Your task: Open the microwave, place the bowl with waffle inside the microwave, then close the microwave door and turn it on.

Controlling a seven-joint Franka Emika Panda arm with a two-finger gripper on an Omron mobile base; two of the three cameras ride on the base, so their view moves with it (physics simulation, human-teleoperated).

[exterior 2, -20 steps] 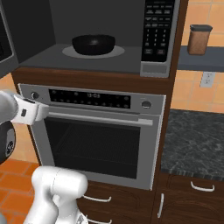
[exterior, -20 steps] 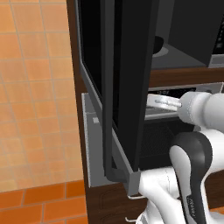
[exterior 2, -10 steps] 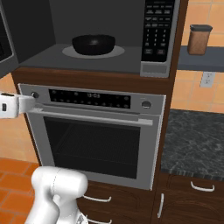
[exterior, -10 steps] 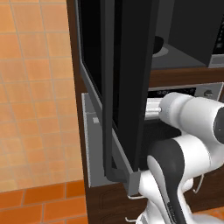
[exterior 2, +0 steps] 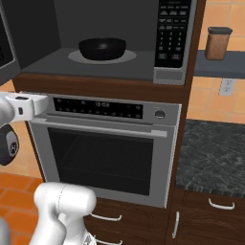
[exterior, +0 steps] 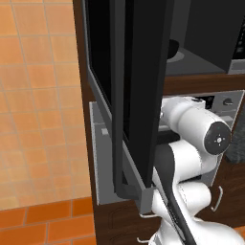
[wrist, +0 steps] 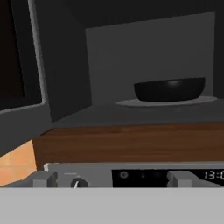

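One bowl (exterior 2: 102, 48) sits inside the one microwave (exterior 2: 119, 43), on the pale round turntable plate (exterior 2: 79, 57) at the middle of the cavity floor; whether the waffle lies in it cannot be seen. The microwave door (exterior: 139, 95) stands swung wide open at the left, edge-on in the left base view and hiding much of the arm. Below is one steel oven (exterior 2: 103, 153) with a clock display. One brown canister (exterior 2: 218, 43) stands on a shelf at the right. The gripper's jaws can be made out in the hand view, spread open

Glossy black bowl (exterior 2: 102, 48); brushed-steel oven (exterior 2: 105, 153) (dark wood cabinet (exterior 2: 95, 86) around).
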